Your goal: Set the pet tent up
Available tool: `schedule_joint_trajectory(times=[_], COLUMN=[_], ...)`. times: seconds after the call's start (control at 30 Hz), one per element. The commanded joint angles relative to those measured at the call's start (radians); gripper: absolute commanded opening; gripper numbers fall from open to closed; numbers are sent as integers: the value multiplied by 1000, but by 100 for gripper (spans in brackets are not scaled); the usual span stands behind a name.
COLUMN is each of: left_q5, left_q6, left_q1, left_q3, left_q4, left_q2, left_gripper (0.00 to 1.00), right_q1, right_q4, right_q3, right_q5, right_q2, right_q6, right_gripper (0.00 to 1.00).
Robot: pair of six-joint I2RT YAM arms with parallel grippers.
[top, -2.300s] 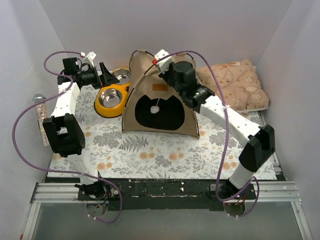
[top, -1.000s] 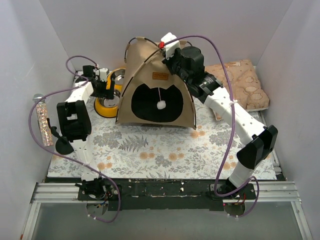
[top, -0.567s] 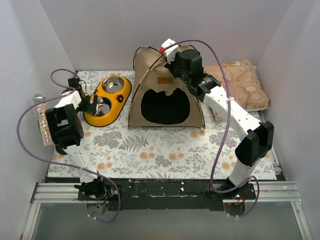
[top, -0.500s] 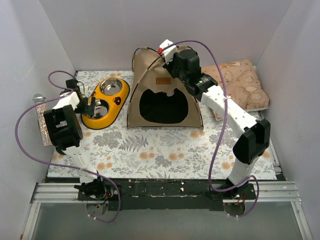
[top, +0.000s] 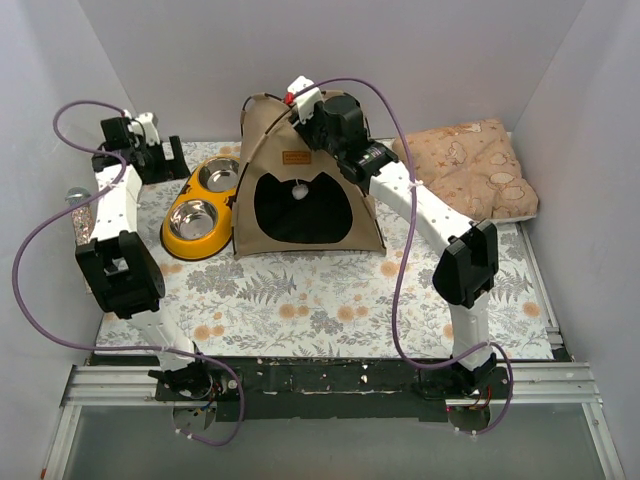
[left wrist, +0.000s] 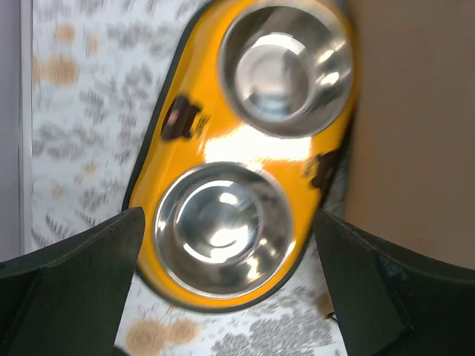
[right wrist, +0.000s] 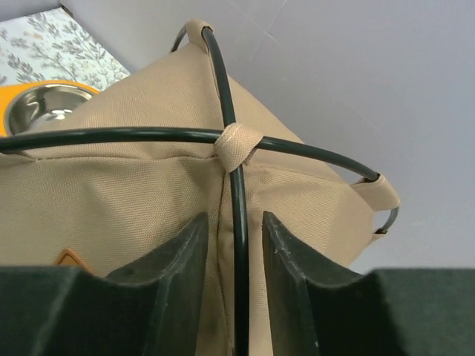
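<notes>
Pet tent (top: pixel 300 195) stands upright mid-mat; right gripper (right wrist: pixel 234 245) opens to let go of its front pole (right wrist: pixel 239 222) near the peak, while left gripper (left wrist: pixel 223 297) hangs wide open above the yellow bowl (left wrist: pixel 245 163)

pet tent (right wrist: pixel 148 193) is matte tan woven canvas with smooth glossy black poles (right wrist: pixel 236 185). the double bowl (left wrist: pixel 237 156) is shiny yellow plastic-looking, with polished steel cups.

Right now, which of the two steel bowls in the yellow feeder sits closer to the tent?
The far bowl, toward the back wall, right beside the pet tent. The near bowl sits farther out on the floral mat.
</notes>
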Motion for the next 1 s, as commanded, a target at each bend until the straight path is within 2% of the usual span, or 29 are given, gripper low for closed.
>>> schedule_joint_trajectory(times=[0.0,0.13,0.23,0.33,0.4,0.47,0.53,0.63,0.77,0.97], left_q5=[214,365,445,487,510,524,548,568,573,567], left_q6=[-78,-118,-171,-188,-188,-173,-144,-64,31,26], left_q1=[-4,-3,-8,-21,-35,-58,-93,-184,-317,-414], left_q3=[104,130,119,147,165,182,188,172,89,3], left_q4=[31,87,155,163,166,166,166,140,104,97], left_q2=[-86,-133,-161,-150,-141,-143,-152,-173,-219,-267], left_gripper=[98,98,98,98,98,98,98,98,98,98], right_q1=[4,-43,-105,-246,-332,-405,-459,-534,-576,-577], right_q4=[-38,-140,-212,-312,-396,-466,-489,-504,-512,-473], right_q3=[63,-32,-130,-230,-294,-350,-428,-477,-442,-448], right_q5=[-2,-178,-307,-472,-473,-395,-263,-150,-84,-37], right_q2=[-48,-220,-392,-533,-588,-608,-592,-494,-333,-144], right_q6=[27,49,52,96,63,-14,-95,-154,-181,-203], right_gripper=[54,76,78,79,80,79,78,74,72,75])
